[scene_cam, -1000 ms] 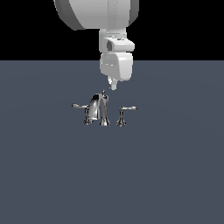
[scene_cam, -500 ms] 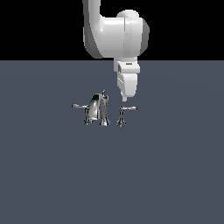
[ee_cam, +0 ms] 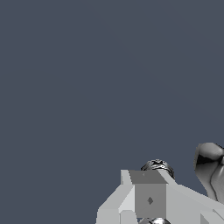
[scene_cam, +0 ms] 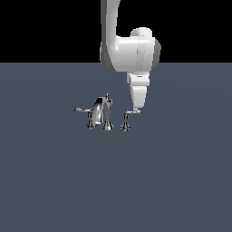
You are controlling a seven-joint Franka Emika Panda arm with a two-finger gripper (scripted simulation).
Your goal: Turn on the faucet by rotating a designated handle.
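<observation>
Gripper (scene_cam: 137, 108) of our white arm has dropped rightward since earlier onto the short chrome lever handle (scene_cam: 132, 112), right of the shiny arched faucet (scene_cam: 100, 113); we cannot tell its grip.

A flat, matte slate-grey floor (scene_cam: 172, 181) spreads out on every side beneath the jaws, plain and unmarked, with no seams or texture to be seen. Behind and above the jaws it ends in a straight horizontal edge, beyond which lies a featureless black backdrop (scene_cam: 45, 27). Lighting is even and soft, with hardly any shadow. In the wrist view the same grey surface (ee_cam: 78, 78) fills the frame around the jaws.
</observation>
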